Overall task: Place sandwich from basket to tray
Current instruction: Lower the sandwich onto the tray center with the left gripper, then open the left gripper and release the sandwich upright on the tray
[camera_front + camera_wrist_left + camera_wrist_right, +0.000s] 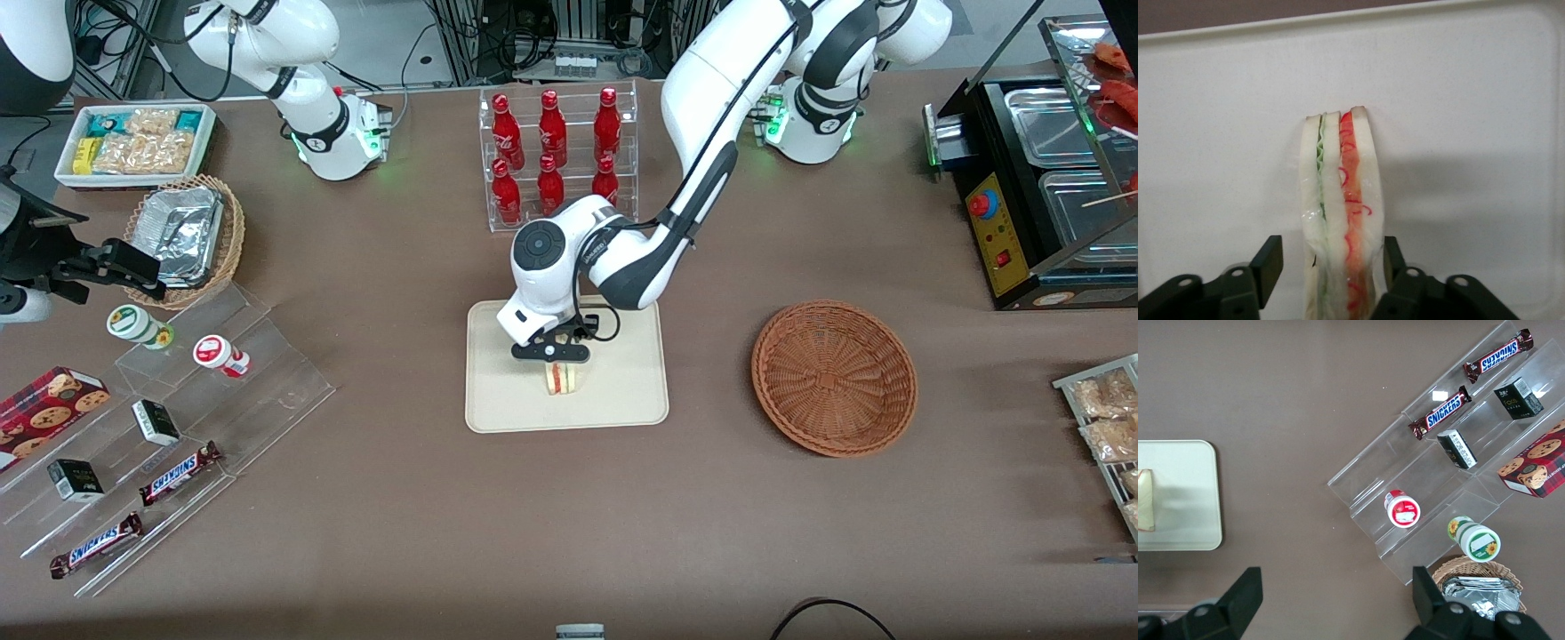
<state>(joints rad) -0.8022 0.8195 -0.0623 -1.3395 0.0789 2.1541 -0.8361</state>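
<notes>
Sandwich [1340, 220], pale bread with red and green layers, stands on tray [622, 400]; tool [553, 354] fingers apart.

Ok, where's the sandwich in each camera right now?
Front view: sandwich stands on the tray, under the gripper.
Left wrist view: sandwich between the open fingers, one touching.
Right wrist view: only its edge shows.
Shared landmark: the tray.

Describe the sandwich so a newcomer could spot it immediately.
Find the flat cream rectangular tray mid-table, in front of the rack of red bottles. On it, between the open fingers of the left arm's gripper, stands a white-bread wedge sandwich with red and green filling, the tray's only item.
</notes>
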